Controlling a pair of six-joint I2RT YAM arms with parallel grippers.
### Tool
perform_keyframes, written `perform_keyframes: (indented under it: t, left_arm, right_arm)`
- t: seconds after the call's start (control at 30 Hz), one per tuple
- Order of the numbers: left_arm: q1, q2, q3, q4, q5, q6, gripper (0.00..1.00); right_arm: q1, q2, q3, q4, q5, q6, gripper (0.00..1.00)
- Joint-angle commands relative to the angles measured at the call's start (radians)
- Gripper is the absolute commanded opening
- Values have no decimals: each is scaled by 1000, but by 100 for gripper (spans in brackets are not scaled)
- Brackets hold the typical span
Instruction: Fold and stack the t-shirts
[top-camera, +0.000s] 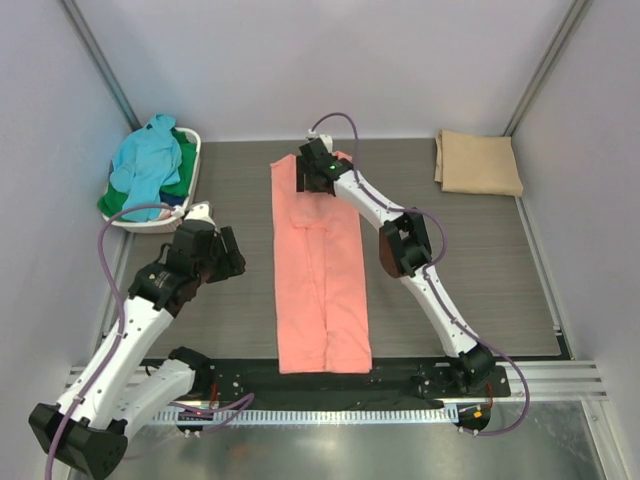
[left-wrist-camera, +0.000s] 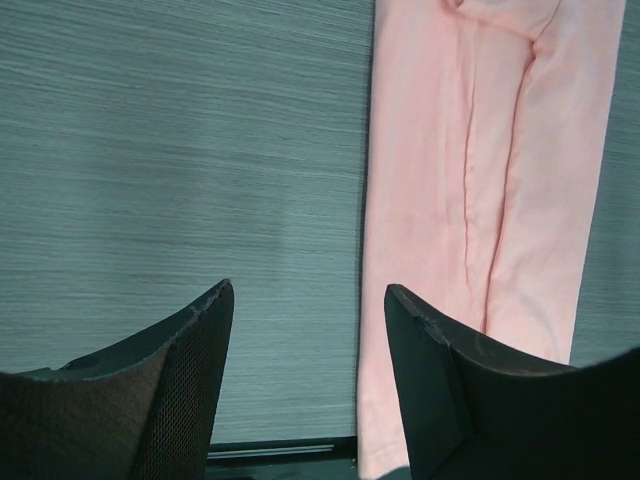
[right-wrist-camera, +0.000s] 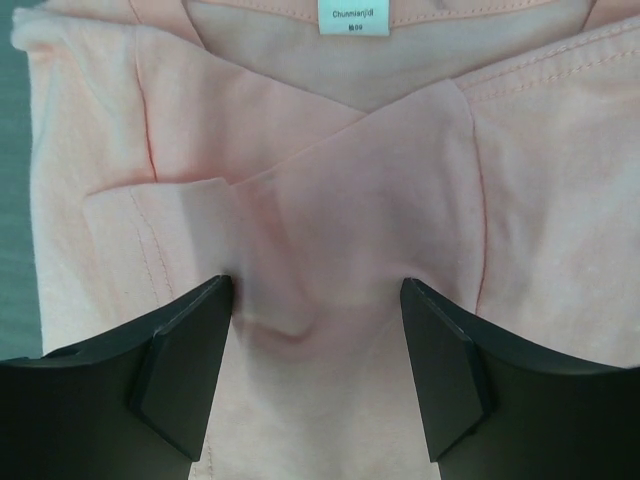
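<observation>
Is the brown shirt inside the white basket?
No, the folded tan t-shirt lies on the table, far from the laundry basket on the other side.

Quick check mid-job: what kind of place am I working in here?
Probably an enclosed lab test cell, not a home: plain white panel walls, a metal mounting rail along the grey tabletop's near edge, and t-shirts staged in a white laundry basket.

We get soft, even light from above in the top view, bright, with only faint shadows under the arms on the worktop (top-camera: 500, 280). The metal strip (top-camera: 400, 450) up front catches a dull glare. Wrist views are sharp on the salmon-pink t-shirt (right-wrist-camera: 330, 200), stitching and all. The dark fingers (right-wrist-camera: 180, 390) near the lens look murky, and the left wrist view has a bluish-green cast.
</observation>
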Motion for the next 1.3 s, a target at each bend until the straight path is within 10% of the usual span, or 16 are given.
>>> perform_keyframes:
  t: [0.0,0.27,0.57,1.27]
  left_arm:
    - [-2,22,1,39,12,3,63]
    - [-2,58,3,44,12,6,63]
    - [-2,59,-6,44,24,-15,62]
    - [-167,-19,-419,289,251,-365,57]
  right_arm:
    - [-79,80,24,84,-27,-19,74]
    - [-101,84,39,334,-140,-125,77]
    - [-98,-303,-244,479,-282,-191,83]
    - [83,-1799,-2018,278,-251,422,78]
